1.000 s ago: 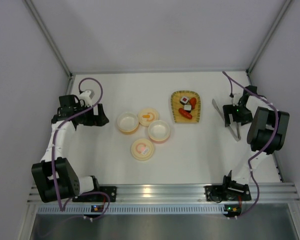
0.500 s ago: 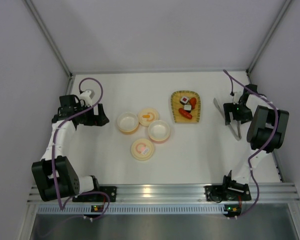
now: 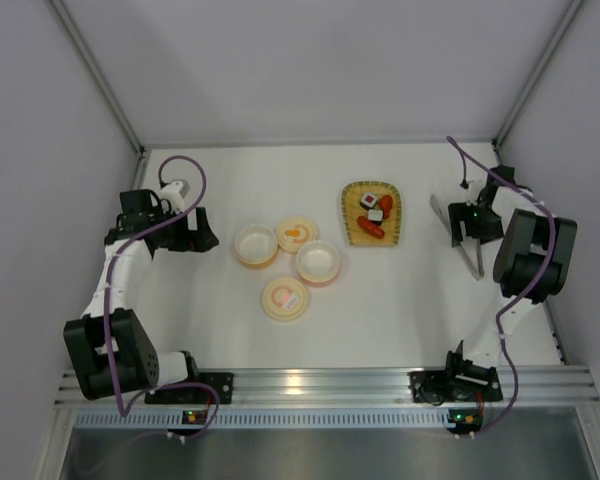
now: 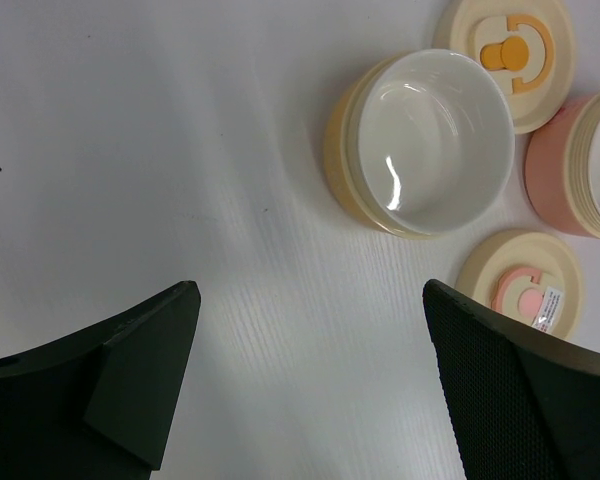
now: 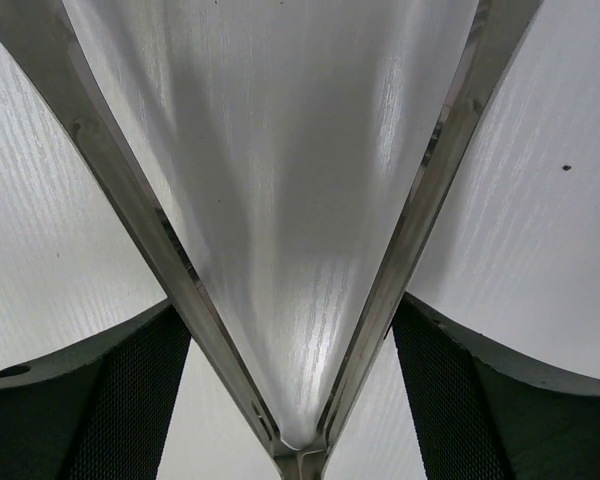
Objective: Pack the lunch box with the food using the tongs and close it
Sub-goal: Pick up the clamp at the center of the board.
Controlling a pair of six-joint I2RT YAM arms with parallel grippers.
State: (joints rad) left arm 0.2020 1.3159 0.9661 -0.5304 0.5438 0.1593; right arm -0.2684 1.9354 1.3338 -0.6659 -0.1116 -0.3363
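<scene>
- Tongs [image 3: 471, 262] flat on the white table [image 3: 400, 310], right side of the top frame, joined end toward the lower right, arms spreading toward the upper left.
- Right tool [image 3: 468, 228] astride them near the joined end.
- Wrist frame: the tongs [image 5: 425, 210] as a silver V rising from bottom centre, right tool [image 5: 288, 305] around it, one dark finger [image 5: 100, 400] at each outer edge.
- Jaws apart there; firm squeeze or bare contact, cannot tell.
- Left tool [image 3: 205, 242] at the left of the top frame, jaws spread wide [image 4: 310, 290], gripping nothing, over bare table just left of the yellow bowl [image 3: 255, 244].
- Food on the woven yellow tray [image 3: 348, 205], upper centre-right, well apart from the tongs: red sausage [image 3: 370, 229] at the lower edge, sushi roll [image 3: 368, 201] above it, orange-red piece [image 3: 386, 204] to the right.
- Lunch box parts clustered at centre: yellow bowl, pink bowl [image 3: 318, 262], both uncovered.
- Orange-handled lid [image 3: 297, 233] between the bowls at the top, pink-centred lid [image 3: 285, 298] below them.
</scene>
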